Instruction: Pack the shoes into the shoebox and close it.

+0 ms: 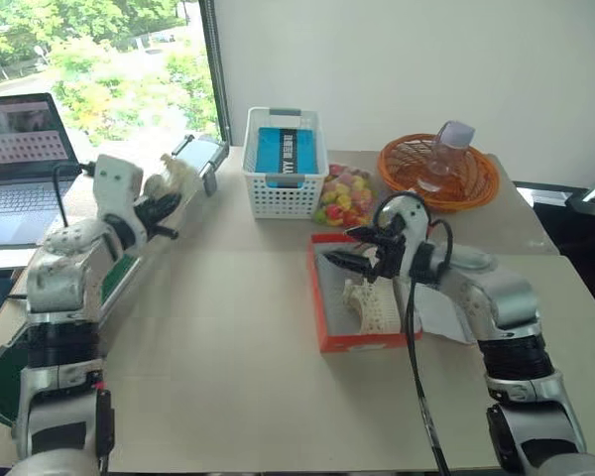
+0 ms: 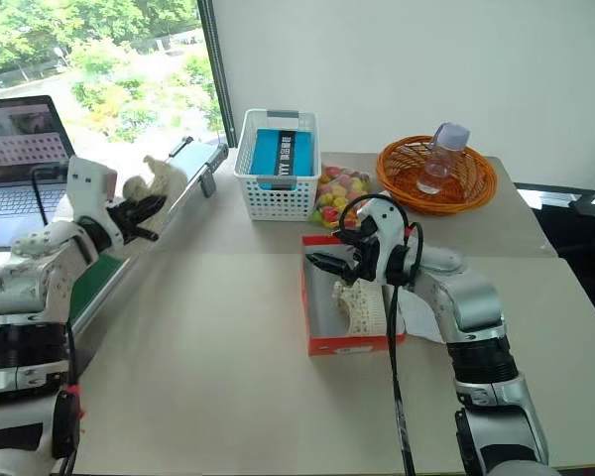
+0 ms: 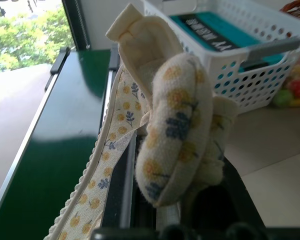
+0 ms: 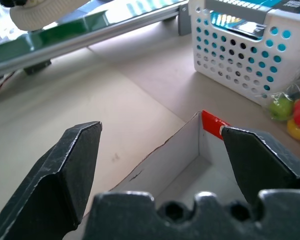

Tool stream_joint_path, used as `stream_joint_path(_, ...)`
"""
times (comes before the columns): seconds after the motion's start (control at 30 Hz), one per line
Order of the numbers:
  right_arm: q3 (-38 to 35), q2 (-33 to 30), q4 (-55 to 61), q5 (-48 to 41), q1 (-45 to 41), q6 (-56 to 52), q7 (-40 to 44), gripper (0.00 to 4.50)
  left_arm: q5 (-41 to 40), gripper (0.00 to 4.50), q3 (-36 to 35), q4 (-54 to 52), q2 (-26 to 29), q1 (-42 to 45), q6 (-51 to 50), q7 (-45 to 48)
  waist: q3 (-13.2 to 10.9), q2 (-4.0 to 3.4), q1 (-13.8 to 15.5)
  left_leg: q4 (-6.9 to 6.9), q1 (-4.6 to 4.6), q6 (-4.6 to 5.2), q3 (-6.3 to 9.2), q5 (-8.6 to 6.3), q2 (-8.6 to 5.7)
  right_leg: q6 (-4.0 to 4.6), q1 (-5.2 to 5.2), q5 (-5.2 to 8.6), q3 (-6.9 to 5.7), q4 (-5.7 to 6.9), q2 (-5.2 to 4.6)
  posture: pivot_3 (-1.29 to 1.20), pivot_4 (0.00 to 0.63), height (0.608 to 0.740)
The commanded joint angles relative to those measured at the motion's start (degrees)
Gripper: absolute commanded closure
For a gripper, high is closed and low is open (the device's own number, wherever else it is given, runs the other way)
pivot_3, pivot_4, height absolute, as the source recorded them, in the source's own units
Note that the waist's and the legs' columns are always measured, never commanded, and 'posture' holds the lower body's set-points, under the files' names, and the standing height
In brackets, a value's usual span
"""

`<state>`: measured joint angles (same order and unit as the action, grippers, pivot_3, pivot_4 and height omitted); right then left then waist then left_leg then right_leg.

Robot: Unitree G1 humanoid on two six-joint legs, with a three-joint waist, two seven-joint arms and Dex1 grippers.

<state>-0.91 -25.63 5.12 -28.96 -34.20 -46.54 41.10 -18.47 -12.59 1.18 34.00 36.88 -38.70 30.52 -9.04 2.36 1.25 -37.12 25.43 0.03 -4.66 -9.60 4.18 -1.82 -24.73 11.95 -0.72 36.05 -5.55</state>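
Halfway there: one shoe [image 1: 369, 305] already lies in the open shoebox [image 1: 325, 322] at mid-bench, your right hand [image 1: 355, 248] hovering wide open and empty above it. Your left hand [image 1: 165, 215], far left, is clamped on the second shoe [image 3: 170, 125]; lid not yet closed.

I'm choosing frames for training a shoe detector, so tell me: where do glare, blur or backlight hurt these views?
Left eye view: the window is bright, and the laptop looks washed out. Left wrist view: the shoe in the left gripper is close and slightly soft; the green belt shows a pale reflection. Right wrist view: the right gripper fingers are soft; the white basket is sharper.
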Motion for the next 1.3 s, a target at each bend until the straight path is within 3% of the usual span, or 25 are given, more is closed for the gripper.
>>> stream_joint_path(0.03,-6.7,2.2,3.7,-7.5,-4.4,-6.4,-4.1,0.00,-1.4,4.17,2.3,-5.0,-2.2,3.6,-2.5,-1.8,0.0,0.00,-0.7,0.00,0.00,0.00,0.00,0.00,0.00,0.00,0.00,0.00,0.02,0.00,0.00,0.00,0.150,0.740)
stream_joint_path(0.23,-22.7,10.6,0.6,-20.9,-11.8,-22.3,-22.3,0.00,-1.6,4.17,8.4,-5.7,-8.0,6.3,-1.0,-0.3,0.0,0.00,-1.4,0.03,-0.09,0.01,0.02,0.01,0.01,0.01,0.02,-0.01,0.08,0.03,0.06,0.00,0.150,0.740)
stream_joint_path(0.57,-31.9,17.1,2.3,-33.6,-13.7,-28.1,-39.1,0.00,-0.5,4.17,14.6,-0.7,-18.1,9.7,4.1,0.0,0.0,-0.01,-1.5,0.08,-0.02,0.03,0.02,0.01,0.00,0.01,-0.03,-0.01,0.09,-0.02,0.06,0.00,0.150,0.740)
stream_joint_path(0.87,-31.3,15.7,2.1,-38.0,-12.4,-26.5,-44.5,0.00,-1.1,4.17,16.7,-3.0,-22.9,9.3,3.0,-1.2,0.0,-0.02,-2.1,0.08,0.00,0.05,0.05,0.01,0.00,0.01,-0.04,-0.01,0.12,-0.03,0.07,0.00,0.150,0.740)
stream_joint_path(1.3,-28.4,13.2,-2.4,-35.8,-12.8,-22.0,-42.6,0.00,-3.5,4.17,17.9,-11.9,-27.7,8.1,-4.0,-5.2,0.0,-0.03,-2.1,0.08,0.05,0.07,0.09,0.00,-0.01,-0.01,-0.07,0.00,0.13,-0.07,0.09,0.00,0.150,0.740)
